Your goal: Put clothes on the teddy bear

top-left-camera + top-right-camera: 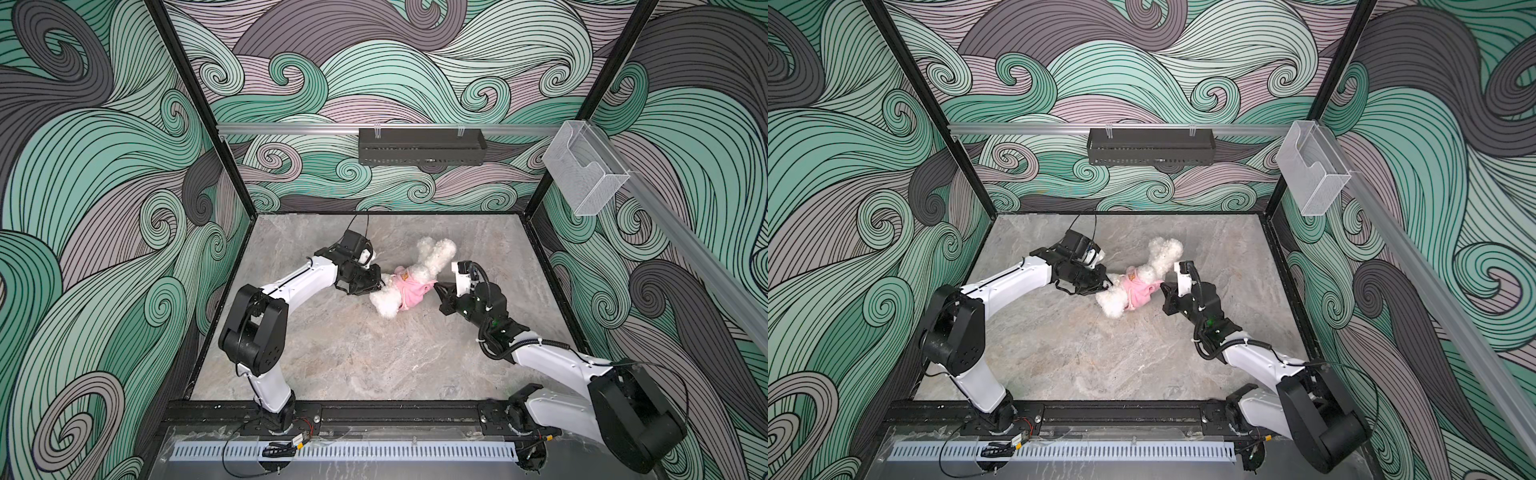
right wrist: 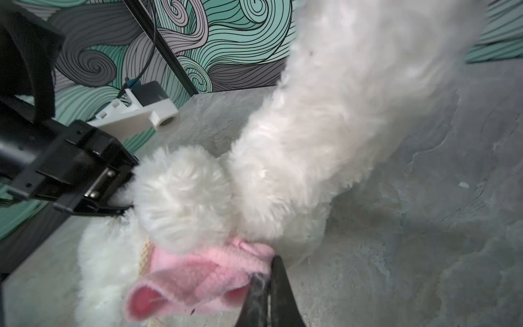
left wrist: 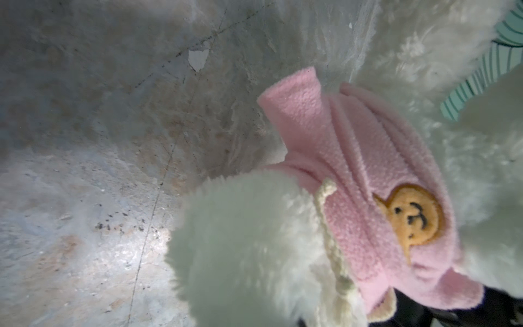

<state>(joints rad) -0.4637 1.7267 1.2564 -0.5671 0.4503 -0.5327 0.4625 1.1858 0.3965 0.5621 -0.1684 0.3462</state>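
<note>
White teddy bear (image 1: pixel 434 255), one; pink shirt (image 1: pixel 409 289), one; left hand (image 1: pixel 379 286), right hand (image 1: pixel 437 287) pinching.

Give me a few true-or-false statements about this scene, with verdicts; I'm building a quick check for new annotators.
1. The pink shirt is around the teddy bear's body. True.
2. The right gripper hangs open, clear of the shirt. False: it is shut on the shirt's edge.
3. The teddy bear sits upright. False: it lies on the table.
4. A black basket hangs on the back rail. True.
5. The left gripper is raised well clear of the bear. False: it is shut at the shirt's other end, against the bear.
</note>
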